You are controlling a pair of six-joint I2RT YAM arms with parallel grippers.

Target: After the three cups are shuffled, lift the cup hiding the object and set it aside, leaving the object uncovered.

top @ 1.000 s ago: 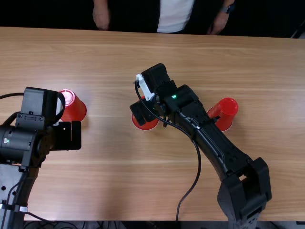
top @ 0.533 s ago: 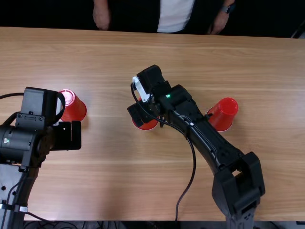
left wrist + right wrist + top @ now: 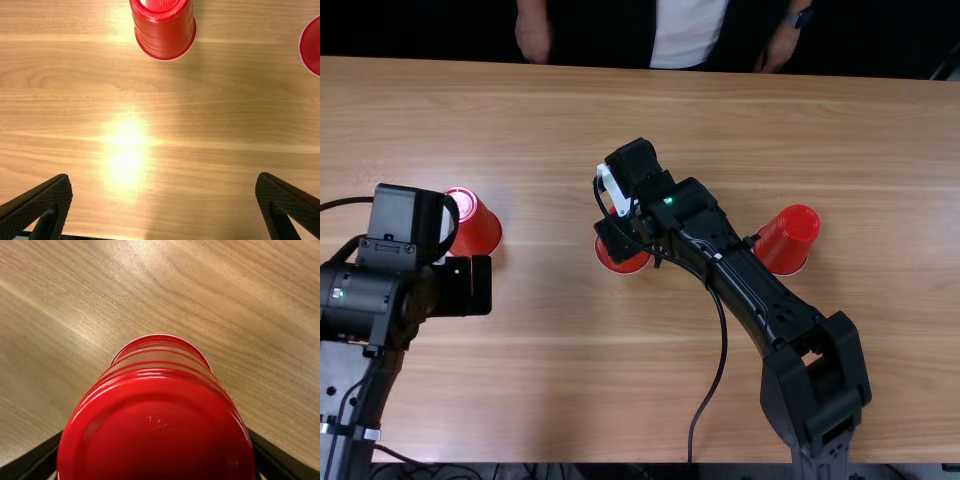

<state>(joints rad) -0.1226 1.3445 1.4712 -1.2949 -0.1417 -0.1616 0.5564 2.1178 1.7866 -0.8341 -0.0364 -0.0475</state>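
Three red cups stand upside down in a row across the table. The left cup (image 3: 473, 224) (image 3: 163, 26) stands just beyond my left gripper (image 3: 160, 220), which is open and holds nothing. My right gripper (image 3: 623, 248) (image 3: 160, 465) is down over the middle cup (image 3: 622, 260) (image 3: 156, 430), with one finger on each side of it and closing on it. The cup's rim rests on the wood. The right cup (image 3: 788, 238) stands free beside the right arm's forearm. The hidden object is not visible.
The table's far edge (image 3: 640, 62) runs along the back. Bare wood lies between the left and middle cups and in front of the whole row. The right arm's cable (image 3: 715, 390) loops over the near part of the table.
My right gripper has come down over the middle cup and its fingers have drawn in towards it. The left arm and the outer cups have not moved.
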